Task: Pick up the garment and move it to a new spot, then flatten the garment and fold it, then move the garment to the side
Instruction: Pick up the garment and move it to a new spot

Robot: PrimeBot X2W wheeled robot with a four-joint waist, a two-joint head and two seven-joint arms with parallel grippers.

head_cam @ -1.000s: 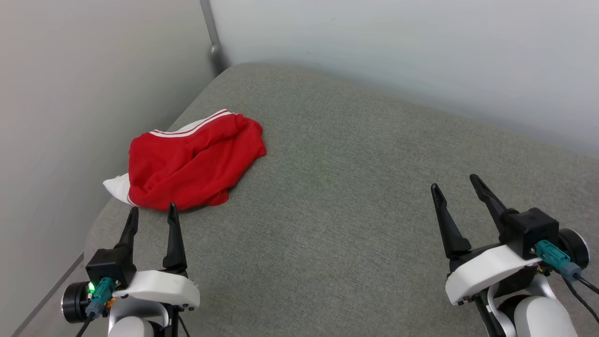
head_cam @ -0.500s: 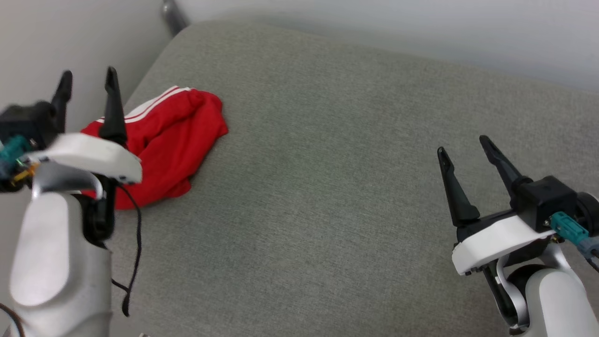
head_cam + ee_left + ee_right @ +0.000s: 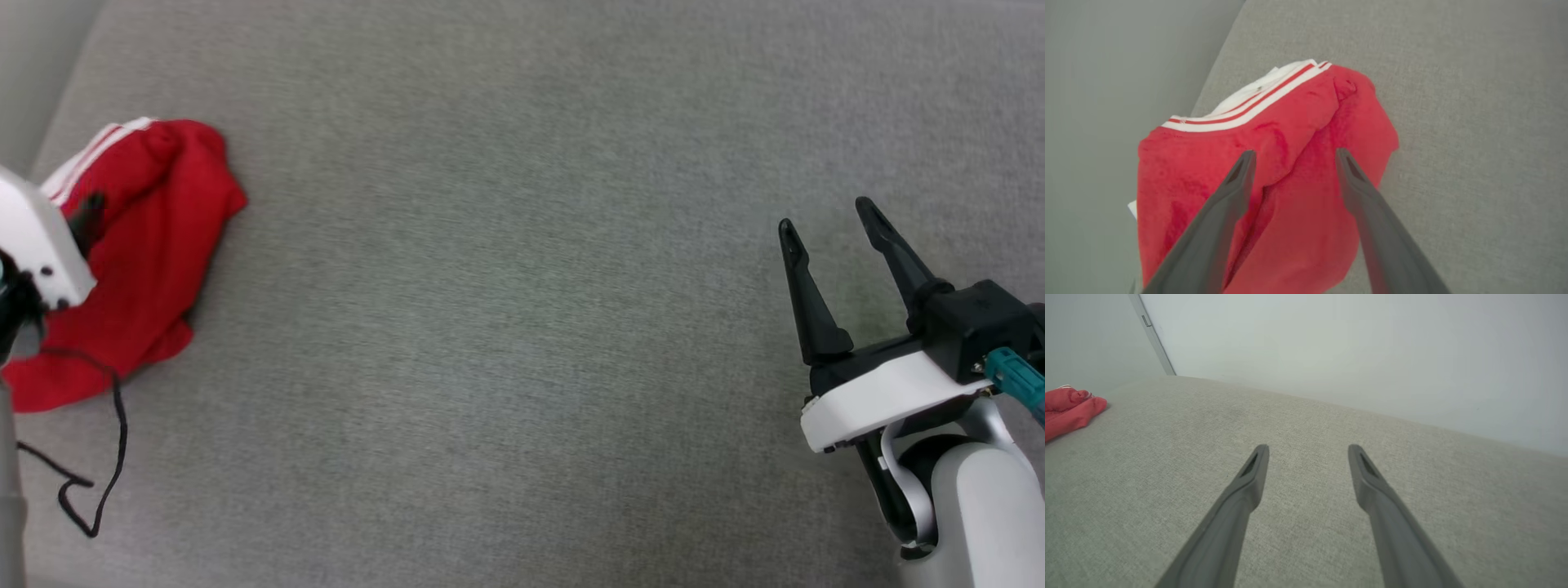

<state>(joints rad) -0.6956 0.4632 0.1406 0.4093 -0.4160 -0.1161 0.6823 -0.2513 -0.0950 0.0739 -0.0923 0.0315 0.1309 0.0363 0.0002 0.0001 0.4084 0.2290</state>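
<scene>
I am holding my left pincer (image 3: 1294, 152) released, its two dark fingers spread wide and gripping nothing, and it is hanging over the garment (image 3: 1298, 228); in the wrist view both fingertips are lying across the red cloth, one to each side of a deep fold, though I cannot tell whether they are touching it. The garment is sitting bunched in a heap at the left side of the grey cushion (image 3: 522, 327), close to the left wall, with its red-and-white striped trim running along its far edge and a bit of white fabric peeking out beyond that. In the head view my left wrist's white housing is covering part of the heap, and a thin black cable (image 3: 118, 425) is trailing from that arm down over the cushion's near left part. My right pincer (image 3: 826, 215) is also standing released and empty, fingers parted, hovering over bare cushion at the right, well apart from the garment. Beyond it the pale far wall (image 3: 1331, 343) is rising behind the cushion, with a metal post (image 3: 1152, 335) standing in the far left corner.
</scene>
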